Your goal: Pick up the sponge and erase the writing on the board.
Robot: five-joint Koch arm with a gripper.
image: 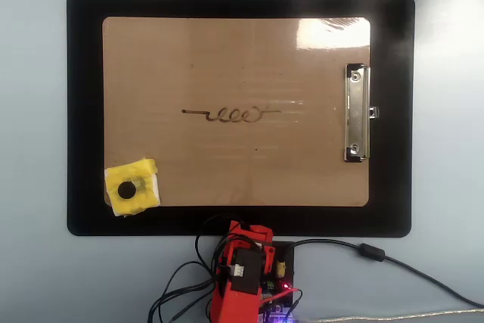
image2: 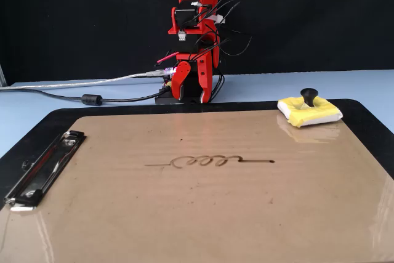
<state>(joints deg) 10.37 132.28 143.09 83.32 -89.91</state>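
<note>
The red hobby arm sits folded upright on its base at the edge of the pale blue tabletop, clear of the work area and touching nothing. Its pincer hangs tip-down in front of the base in the fixed view; one jaw seems to lie over the other, so I cannot tell whether it is spread or closed, and it carries nothing. The large tan-brown glossy clipboard lies flat on a larger black mat, its silver metal clip at the short edge on the right of the overhead view. The thin dark pen scribble, a short line with small loops, runs near the board's centre, intact. The small square yellow sponge block with white edges rests on the board's corner nearest the arm, on the left in the overhead view, well apart from the scribble and slightly askew, overhanging the board edge. Its black round knob stands upward, presumably so the jaws can close on it from above. Judgement: task not started; the first step is reaching to that knob.
</note>
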